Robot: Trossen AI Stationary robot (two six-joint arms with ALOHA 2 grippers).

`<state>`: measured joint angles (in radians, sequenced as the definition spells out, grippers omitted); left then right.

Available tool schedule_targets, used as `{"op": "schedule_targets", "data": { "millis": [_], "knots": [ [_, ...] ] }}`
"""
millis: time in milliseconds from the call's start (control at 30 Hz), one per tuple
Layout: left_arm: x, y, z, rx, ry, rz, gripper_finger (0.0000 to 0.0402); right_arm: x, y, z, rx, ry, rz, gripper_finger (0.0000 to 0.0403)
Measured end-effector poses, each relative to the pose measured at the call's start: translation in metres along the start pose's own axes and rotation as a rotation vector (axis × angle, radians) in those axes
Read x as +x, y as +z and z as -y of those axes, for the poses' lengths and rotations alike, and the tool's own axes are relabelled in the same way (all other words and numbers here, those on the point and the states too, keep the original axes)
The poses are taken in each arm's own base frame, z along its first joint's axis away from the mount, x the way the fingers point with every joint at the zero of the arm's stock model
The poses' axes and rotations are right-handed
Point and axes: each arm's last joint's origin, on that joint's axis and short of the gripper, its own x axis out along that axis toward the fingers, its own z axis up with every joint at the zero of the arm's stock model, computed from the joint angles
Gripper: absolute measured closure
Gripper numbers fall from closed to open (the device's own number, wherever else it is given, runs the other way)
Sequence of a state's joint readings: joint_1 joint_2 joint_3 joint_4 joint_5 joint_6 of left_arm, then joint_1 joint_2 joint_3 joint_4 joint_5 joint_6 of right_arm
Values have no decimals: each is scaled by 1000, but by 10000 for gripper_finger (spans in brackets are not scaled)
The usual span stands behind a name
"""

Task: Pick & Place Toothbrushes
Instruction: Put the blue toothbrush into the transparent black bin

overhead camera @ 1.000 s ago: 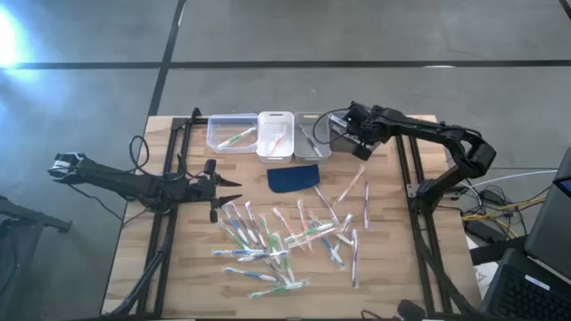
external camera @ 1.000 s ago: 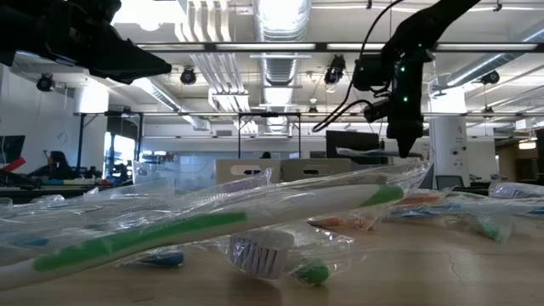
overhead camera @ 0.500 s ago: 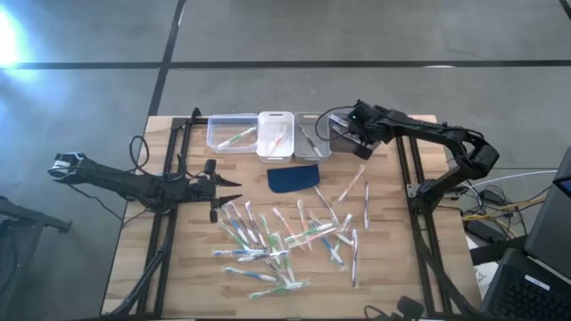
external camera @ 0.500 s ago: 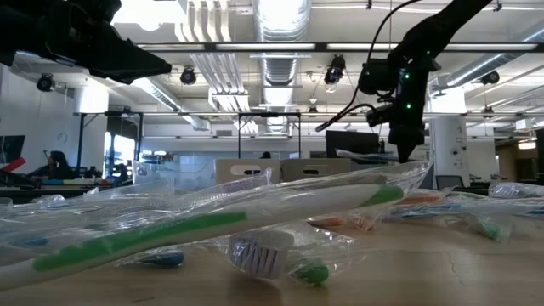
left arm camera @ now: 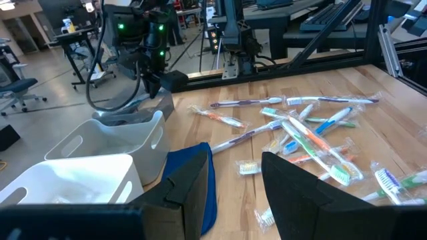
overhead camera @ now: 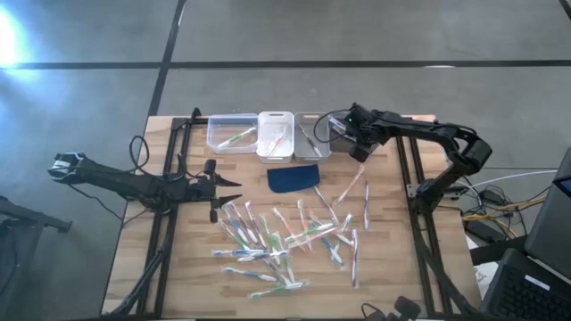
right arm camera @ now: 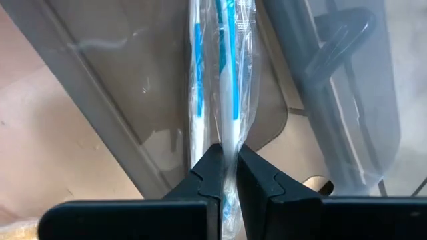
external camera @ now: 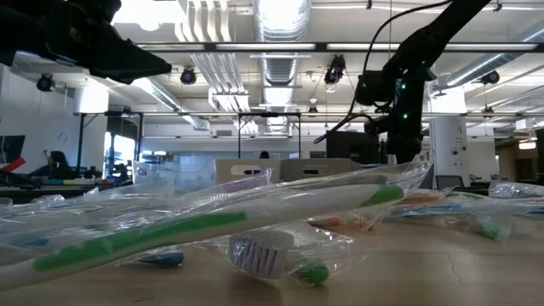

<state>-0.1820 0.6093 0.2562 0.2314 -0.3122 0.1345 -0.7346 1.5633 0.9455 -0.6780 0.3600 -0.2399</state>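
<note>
Lowered since a second ago, right claw [right arm camera: 225,175] pinches a wrapped blue toothbrush [right arm camera: 227,80] over the grey bin [overhead camera: 314,134]; left claw [left arm camera: 230,193] gapes.

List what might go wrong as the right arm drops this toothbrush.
1. The right hand pinches a wrapped blue toothbrush over the grey bin; the wrapper may cling to a finger on release.
2. The brush may land on the bin's rim and tip out.
3. The hand sits near the bin wall and could nudge the bin.
</note>
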Motion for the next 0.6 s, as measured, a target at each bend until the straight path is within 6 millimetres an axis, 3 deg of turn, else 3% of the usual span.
{"op": "schedule_targets", "data": {
  "millis": [600],
  "knots": [
    [0,0,0,0,0,0,254,19,0,-3,1,19,-69,385]
  ]
}}
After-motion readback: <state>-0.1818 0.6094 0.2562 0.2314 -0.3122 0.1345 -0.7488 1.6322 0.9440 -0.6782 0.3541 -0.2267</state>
